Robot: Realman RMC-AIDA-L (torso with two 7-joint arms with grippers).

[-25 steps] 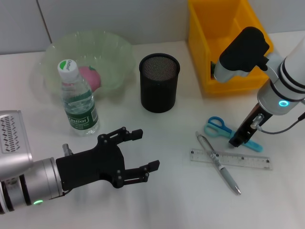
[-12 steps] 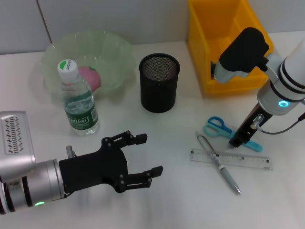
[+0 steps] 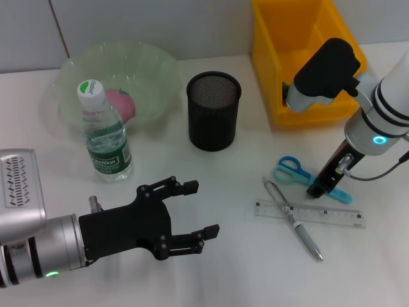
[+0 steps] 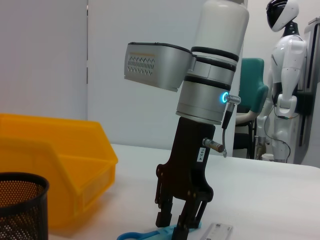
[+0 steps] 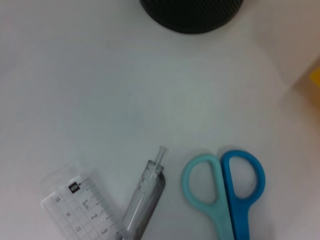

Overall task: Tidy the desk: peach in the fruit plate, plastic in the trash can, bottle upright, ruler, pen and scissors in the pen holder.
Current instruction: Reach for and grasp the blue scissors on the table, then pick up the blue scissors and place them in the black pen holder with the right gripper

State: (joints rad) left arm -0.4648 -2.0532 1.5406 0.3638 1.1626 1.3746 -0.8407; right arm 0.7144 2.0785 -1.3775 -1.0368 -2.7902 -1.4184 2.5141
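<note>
Right hand: black, narrow, pointing straight down; its fingertips sit on the scissors' blade end, fingers partly open around it.
Scissors: plastic loops, one light teal, one deeper blue, lying flat on the desk just beyond the ruler.
Left hand: matte black linkage fingers spread wide apart, holding nothing, hovering low over the near side of the desk.
Ruler: clear flat plastic strip with dark markings, lying crosswise near the front edge.
Pen: slim silvery barrel, lying diagonally across the ruler.
Pen holder: black wire-mesh cylinder, upright, mid-desk, well apart from the stationery.
Bottle: clear ribbed plastic, green label, white cap, standing upright just in front of the fruit plate.
Fruit plate: pale green translucent bowl with a wavy rim.
Peach: pink, round, inside the bowl, partly behind the bottle.
Trash can: glossy yellow plastic bin at the back, behind the right arm.
Desk: smooth white surface.
</note>
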